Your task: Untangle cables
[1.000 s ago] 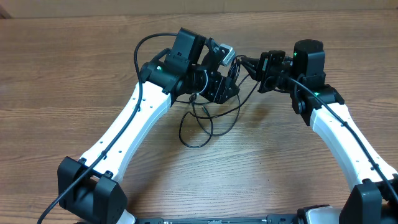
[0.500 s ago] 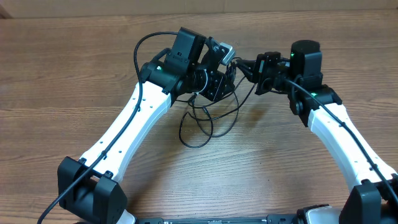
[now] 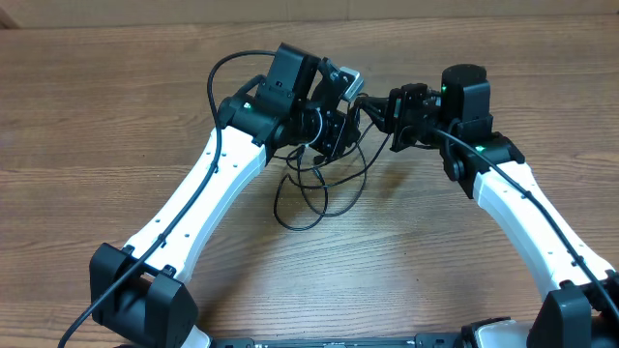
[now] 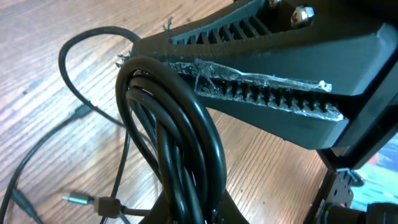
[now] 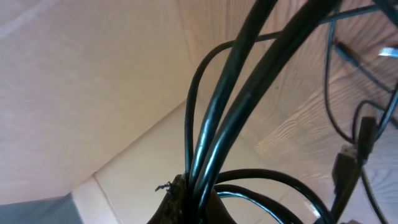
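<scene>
Premises are presenting as a robotics lab bench, not a home or shop. A left arm (image 3: 193, 203) and a right arm (image 3: 527, 208), white-shelled with black joints, are rising from bases at 7 and 5 o'clock on a wood-grain table (image 3: 97, 116). Thin black cables (image 3: 314, 193) are lying between them. A plain tan panel (image 3: 484, 12) is running along the 12 o'clock edge.

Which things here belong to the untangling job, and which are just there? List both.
Part of the job:
- cables, bunched and looped
- left gripper, shut on the cables
- right gripper, shut on the cables

Just there:
- wooden table
- thick black wire fixed to the left arm
</scene>
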{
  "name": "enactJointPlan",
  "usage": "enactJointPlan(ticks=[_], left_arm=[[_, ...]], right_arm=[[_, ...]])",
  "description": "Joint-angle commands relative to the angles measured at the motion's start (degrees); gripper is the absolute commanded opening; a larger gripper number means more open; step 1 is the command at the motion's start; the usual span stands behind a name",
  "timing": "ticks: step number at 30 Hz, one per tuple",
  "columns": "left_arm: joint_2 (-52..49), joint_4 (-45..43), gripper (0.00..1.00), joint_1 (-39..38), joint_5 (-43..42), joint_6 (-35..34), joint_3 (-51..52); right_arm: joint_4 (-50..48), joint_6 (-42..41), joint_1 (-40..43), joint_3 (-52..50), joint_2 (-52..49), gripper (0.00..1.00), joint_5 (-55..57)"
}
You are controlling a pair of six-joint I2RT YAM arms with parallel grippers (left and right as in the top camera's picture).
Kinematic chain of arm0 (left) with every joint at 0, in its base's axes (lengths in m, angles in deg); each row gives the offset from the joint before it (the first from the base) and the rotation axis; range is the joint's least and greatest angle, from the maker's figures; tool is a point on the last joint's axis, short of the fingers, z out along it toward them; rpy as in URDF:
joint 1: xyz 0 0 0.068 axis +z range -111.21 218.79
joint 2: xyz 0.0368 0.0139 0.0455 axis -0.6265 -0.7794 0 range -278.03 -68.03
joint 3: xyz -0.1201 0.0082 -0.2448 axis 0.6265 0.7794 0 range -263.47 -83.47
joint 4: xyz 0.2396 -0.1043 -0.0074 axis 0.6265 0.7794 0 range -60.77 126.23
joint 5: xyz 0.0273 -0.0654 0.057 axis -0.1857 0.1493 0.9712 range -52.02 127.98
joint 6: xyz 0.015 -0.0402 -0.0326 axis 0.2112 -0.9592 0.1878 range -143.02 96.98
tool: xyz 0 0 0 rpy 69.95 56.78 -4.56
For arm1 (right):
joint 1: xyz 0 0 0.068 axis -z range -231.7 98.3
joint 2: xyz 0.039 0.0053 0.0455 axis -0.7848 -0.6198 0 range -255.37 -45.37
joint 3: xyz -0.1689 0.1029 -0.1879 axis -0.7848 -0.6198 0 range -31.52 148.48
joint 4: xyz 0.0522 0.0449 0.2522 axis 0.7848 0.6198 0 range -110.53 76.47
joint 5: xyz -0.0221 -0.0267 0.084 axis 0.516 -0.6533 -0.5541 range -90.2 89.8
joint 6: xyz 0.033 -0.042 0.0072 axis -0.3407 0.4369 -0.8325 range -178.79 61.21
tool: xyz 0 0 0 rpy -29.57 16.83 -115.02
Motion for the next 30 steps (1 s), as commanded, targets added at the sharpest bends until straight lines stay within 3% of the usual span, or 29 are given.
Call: enactJointPlan(ticks=[1,5,7,12,15,20,26,30], left_arm=[[0.33,2.19,0.04,-0.31,-0.37,5.01,-0.68],[0.33,5.44,0.04,-0.22,-0.39,10.36,-0.68],[0.33,7.48,0.04,-0.22,-0.83,14.05,-0.68],[0.33,14.49,0.04,-0.13,-7.21,28.48,-0.68],[0.33,16.68,0.04,0.85,-10.49,32.2,-0.68],[0.33,20.0,0.04,5.75,-23.12,39.54,-0.68],[0.33,20.41,0.04,12.41,-27.02,38.69,-0.68],[0.33,21.77,0.04,14.21,-27.3,39.15,-0.68]], right_arm=[[2.38,7.61,0.28,0.81,-0.11,0.11,7.56],[6.75,20.52,0.33,0.81,-0.11,0.31,13.92],[8.04,33.03,0.33,0.81,-0.11,0.43,16.46],[9.9,64.0,0.33,0.81,-0.11,0.52,12.41],[12.52,74.58,0.33,0.81,-0.11,0.5,10.47],[13.49,83.03,0.33,0.81,-0.09,0.5,6.01],[13.22,88.35,0.17,0.81,-0.09,0.5,-3.17],[12.07,90.6,0.0,0.81,-0.09,0.49,-3.5]])
